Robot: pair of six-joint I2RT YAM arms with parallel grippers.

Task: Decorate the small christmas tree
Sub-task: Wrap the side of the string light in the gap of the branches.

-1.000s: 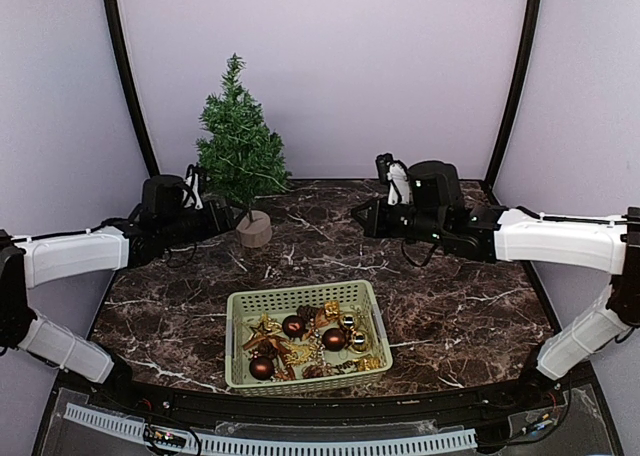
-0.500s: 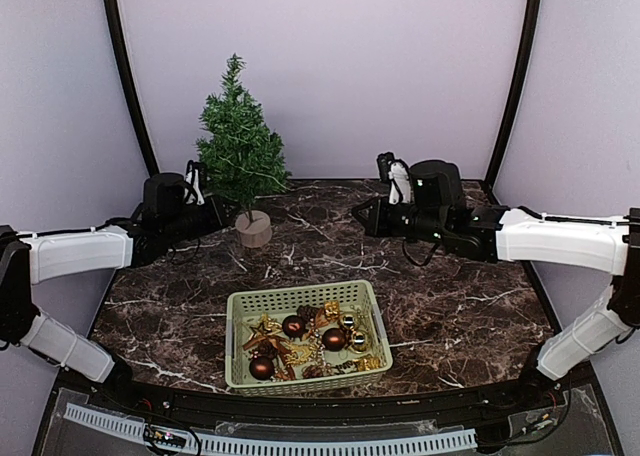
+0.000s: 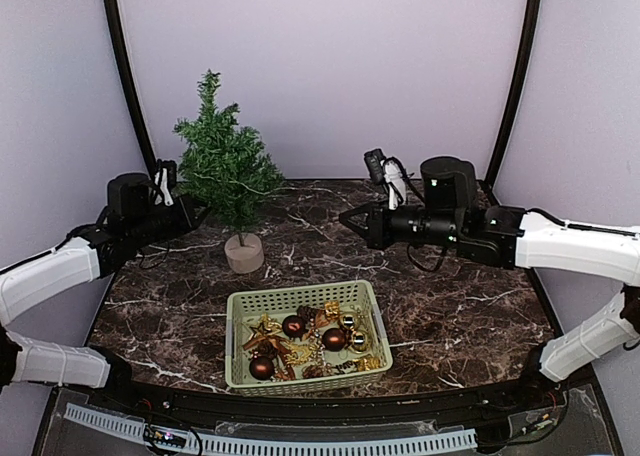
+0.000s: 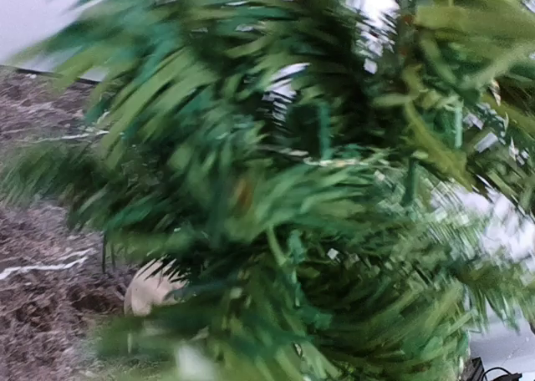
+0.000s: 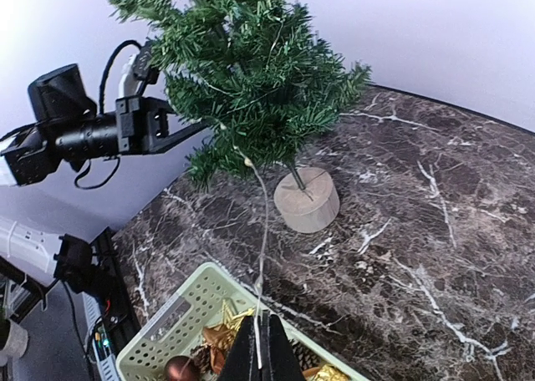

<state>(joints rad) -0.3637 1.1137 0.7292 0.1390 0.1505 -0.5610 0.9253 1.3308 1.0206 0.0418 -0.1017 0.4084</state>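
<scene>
Two grippers, both closed: my left gripper point(image 5: 199, 127) clamps low branches of the small christmas tree point(image 3: 222, 166), far left on the table point(image 3: 450, 296). My right gripper point(image 5: 261, 347) pinches a thin strand point(image 5: 263, 239) running from it. Draping looks underway, and the next move likely calls for gentle tension.

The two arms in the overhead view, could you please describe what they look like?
The left arm and right arm match: smooth white shells on the long links, black rounded joint housings, black wrists with slim black fingers, and thin black cables looping beside each wrist.
</scene>
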